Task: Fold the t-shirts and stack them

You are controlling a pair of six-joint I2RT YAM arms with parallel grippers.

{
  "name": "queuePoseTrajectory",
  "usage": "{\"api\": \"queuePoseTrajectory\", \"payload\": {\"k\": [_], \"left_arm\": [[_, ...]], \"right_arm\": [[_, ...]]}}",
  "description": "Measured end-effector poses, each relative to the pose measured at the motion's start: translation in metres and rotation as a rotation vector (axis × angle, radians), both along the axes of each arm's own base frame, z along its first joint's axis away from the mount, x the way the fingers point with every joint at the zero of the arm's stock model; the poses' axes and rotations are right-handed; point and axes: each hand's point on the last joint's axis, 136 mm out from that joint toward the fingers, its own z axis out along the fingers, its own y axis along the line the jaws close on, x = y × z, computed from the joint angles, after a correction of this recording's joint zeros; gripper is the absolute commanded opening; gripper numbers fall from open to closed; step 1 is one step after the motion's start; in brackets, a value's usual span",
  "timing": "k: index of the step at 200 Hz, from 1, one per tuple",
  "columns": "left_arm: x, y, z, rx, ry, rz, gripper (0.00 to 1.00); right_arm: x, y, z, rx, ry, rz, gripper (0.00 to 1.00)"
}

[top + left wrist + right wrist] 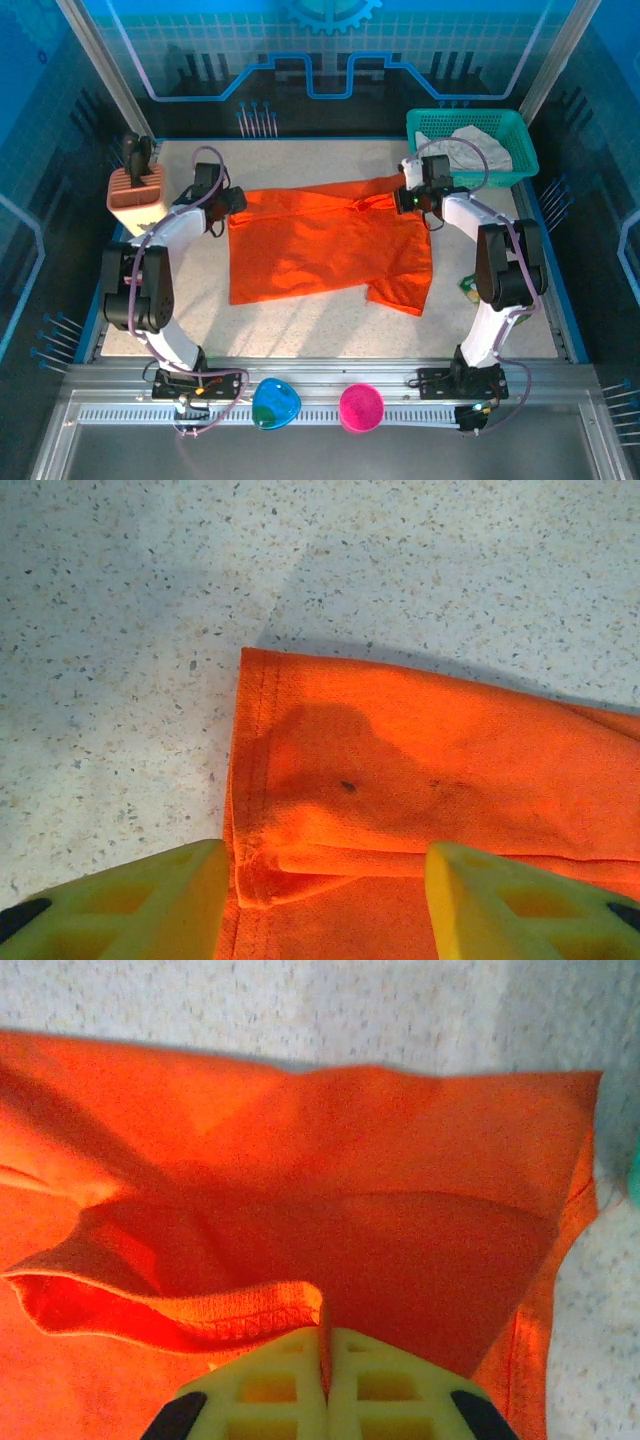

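Observation:
An orange t-shirt (325, 245) lies spread across the middle of the table. My left gripper (228, 203) hangs over its far left corner (300, 770), jaws open, the cloth lying loose between the yellow fingers (130, 905). At the shirt's far right edge my right gripper (410, 200) is shut on a fold of the orange cloth (300, 1210), pinched between its fingertips and lifted a little. An off-white t-shirt (470, 150) lies bunched in the teal basket (520, 135) at the back right.
A tan block holder (135, 190) stands at the far left behind my left arm. A blue bowl (274, 403) and a pink bowl (361, 407) sit on the rail at the near edge. A small green thing (467, 287) lies by the right arm.

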Motion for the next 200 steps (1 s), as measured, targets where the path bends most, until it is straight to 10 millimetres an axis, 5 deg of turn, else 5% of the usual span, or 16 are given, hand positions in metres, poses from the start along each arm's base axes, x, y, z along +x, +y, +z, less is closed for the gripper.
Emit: {"api": "queuePoseTrajectory", "payload": {"k": [35, 74, 139, 200], "left_arm": [[-0.007, 0.000, 0.021, -0.001, -0.029, -0.002, 0.56], [-0.017, 0.001, 0.047, 0.001, -0.067, 0.001, 0.62], [-0.040, 0.006, 0.078, -0.004, -0.047, 0.047, 0.61], [-0.119, 0.010, 0.075, -0.103, 0.129, 0.183, 0.54]], "right_arm": [[-0.017, -0.002, -0.012, -0.031, 0.090, -0.006, 0.30], [-0.026, 0.000, -0.013, -0.063, 0.126, 0.012, 0.43], [-0.001, 0.040, 0.045, -0.011, 0.039, 0.054, 0.36], [-0.024, 0.100, 0.018, 0.012, 0.118, 0.140, 0.36]]}}
